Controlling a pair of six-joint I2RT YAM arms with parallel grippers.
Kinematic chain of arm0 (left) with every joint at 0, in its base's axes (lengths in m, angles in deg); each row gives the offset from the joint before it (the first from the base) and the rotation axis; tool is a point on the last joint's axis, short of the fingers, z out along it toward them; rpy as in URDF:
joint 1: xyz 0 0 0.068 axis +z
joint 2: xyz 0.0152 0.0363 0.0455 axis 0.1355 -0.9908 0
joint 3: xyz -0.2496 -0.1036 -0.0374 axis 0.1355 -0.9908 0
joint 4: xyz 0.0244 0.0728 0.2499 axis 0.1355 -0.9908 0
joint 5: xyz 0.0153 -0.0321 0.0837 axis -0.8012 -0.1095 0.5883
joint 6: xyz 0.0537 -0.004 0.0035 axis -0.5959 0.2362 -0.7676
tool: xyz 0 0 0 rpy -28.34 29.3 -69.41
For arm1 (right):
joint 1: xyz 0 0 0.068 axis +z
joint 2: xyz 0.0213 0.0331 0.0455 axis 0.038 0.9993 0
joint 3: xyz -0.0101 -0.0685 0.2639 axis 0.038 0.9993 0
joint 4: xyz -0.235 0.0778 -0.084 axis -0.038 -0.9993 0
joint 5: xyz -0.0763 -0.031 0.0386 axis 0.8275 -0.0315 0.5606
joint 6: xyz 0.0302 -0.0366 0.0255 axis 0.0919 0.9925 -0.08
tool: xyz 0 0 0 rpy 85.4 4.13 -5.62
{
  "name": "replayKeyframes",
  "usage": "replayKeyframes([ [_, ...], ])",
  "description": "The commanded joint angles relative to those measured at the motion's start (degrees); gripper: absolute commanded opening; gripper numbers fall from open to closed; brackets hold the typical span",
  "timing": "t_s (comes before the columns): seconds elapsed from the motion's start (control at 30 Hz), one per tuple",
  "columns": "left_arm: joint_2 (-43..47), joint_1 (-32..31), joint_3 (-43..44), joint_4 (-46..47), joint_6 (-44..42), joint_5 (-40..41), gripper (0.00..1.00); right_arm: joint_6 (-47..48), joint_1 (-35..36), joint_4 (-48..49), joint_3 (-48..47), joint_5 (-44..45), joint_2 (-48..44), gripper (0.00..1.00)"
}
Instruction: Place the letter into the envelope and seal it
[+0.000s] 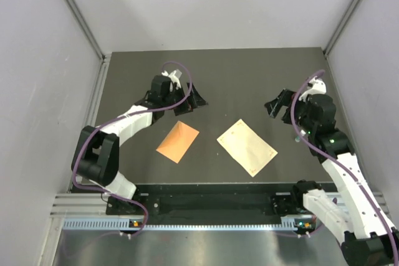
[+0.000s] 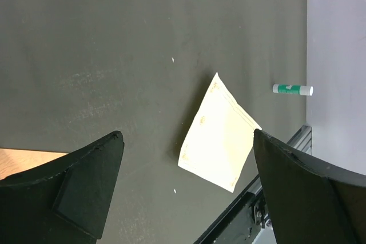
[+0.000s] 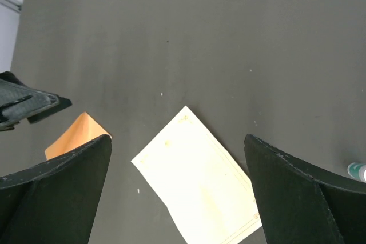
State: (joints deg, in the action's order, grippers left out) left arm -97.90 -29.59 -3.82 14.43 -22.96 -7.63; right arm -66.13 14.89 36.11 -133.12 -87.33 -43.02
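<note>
Left wrist view, envelope [image 2: 20,163] cut off at frame edge, letter [image 2: 220,135] whole, left hand [image 2: 187,141] spread.

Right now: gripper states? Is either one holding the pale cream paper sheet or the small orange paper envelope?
Left gripper: open, holding nothing.
Right gripper: open, holding nothing.

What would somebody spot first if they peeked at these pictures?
Two bright papers stand out on the dark table: the orange envelope left of the middle and the cream letter to its right, lying apart. Farther back, the left gripper and the right gripper hang empty with fingers wide open. A small green-and-white tube lies near the table's edge, past the letter.
</note>
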Motion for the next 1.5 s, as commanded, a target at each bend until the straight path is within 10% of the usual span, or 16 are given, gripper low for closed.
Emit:
replayKeyframes([
  [0.0, 2.0, -0.7, -1.4, 3.5, -0.8, -2.7, 0.99, 2.6, 0.6, 3.5, 0.4, -1.3, -2.9, 0.99],
  [0.77, -19.8, -9.4, -0.3, 12.5, 0.4, -17.8, 0.87, 2.1, 0.6, -8.5, 1.2, 2.7, -6.7, 0.99],
  [1.07, -22.2, -13.3, 1.1, 10.2, 0.2, -18.1, 0.61, 3.0, 0.6, -8.3, 2.1, 6.2, -8.4, 0.99],
  [1.33, -23.4, -13.9, 2.8, 10.2, 0.7, -16.6, 0.04, 3.3, 0.6, -9.8, 2.8, 7.8, -9.3, 0.99],
  [1.47, -22.1, -13.9, 2.1, 12.9, 2.4, -18.1, 0.0, 4.4, 0.6, -9.9, 2.6, 6.5, -9.3, 0.99],
])
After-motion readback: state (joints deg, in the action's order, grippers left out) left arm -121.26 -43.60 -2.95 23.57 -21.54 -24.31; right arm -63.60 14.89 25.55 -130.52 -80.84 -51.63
